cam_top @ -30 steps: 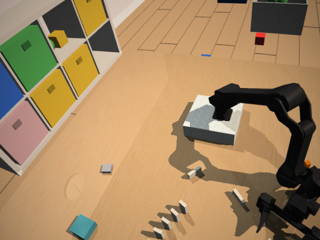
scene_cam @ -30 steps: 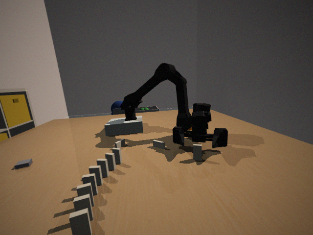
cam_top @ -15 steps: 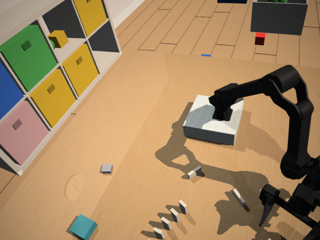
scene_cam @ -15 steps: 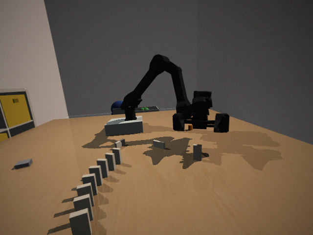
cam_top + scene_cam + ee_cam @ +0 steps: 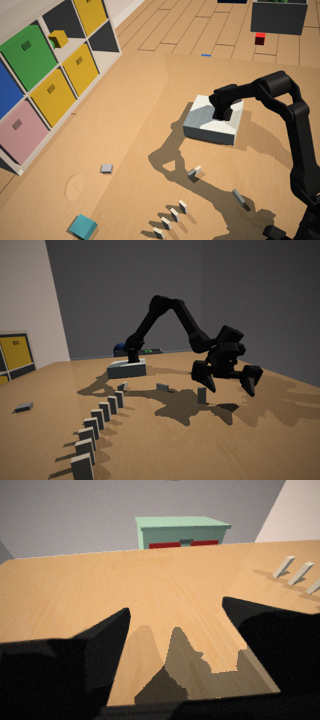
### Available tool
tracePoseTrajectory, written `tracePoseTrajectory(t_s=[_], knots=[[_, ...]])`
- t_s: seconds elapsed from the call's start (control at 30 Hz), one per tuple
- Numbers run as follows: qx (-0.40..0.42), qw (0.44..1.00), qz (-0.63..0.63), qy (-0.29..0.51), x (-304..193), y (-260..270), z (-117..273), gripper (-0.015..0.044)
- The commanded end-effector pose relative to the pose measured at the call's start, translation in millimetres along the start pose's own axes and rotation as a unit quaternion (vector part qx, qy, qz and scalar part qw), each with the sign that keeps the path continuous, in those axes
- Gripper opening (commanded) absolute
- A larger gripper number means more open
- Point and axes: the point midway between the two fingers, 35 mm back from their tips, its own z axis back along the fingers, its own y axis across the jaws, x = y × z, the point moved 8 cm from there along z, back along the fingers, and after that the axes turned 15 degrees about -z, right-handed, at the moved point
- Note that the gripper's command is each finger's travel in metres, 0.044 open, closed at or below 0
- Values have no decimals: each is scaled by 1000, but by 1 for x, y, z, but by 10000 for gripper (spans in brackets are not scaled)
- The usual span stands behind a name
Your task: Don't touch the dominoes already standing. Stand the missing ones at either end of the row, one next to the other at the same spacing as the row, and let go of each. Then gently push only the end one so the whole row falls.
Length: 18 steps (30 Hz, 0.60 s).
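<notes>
above the wooden tabletop [image 5: 124, 144] [image 5: 165, 446] [image 5: 100, 585]: arm raised, gripper [image 5: 233, 393] [image 5: 175, 606] open and unloaded.
the arm [image 5: 302, 134] [image 5: 160, 303] is mounted on a pale block [image 5: 209, 135] [image 5: 126, 371]. the row of dominoes [image 5: 174, 214] [image 5: 97, 418] [image 5: 300, 573] stands upright, apart from the gripper. a single domino [image 5: 201, 395] stands upright near the fingertips, well apart from the row; another domino [image 5: 238, 197] [image 5: 162, 387] lies on its long edge.

Pale dominoes [image 5: 174, 214] [image 5: 97, 419] [image 5: 300, 573] upright in row; others [image 5: 238, 197] [image 5: 162, 387] apart.
</notes>
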Motion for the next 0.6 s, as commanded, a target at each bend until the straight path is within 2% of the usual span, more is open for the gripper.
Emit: tracePoseTrajectory(t_s=[0.0,0.13,0.57], knots=[[3,982,-10,189,31,6,-30,440],[-14,954,-44,295,56,1,-34,440],[-126,840,-119,515,112,-38,-7,440]])
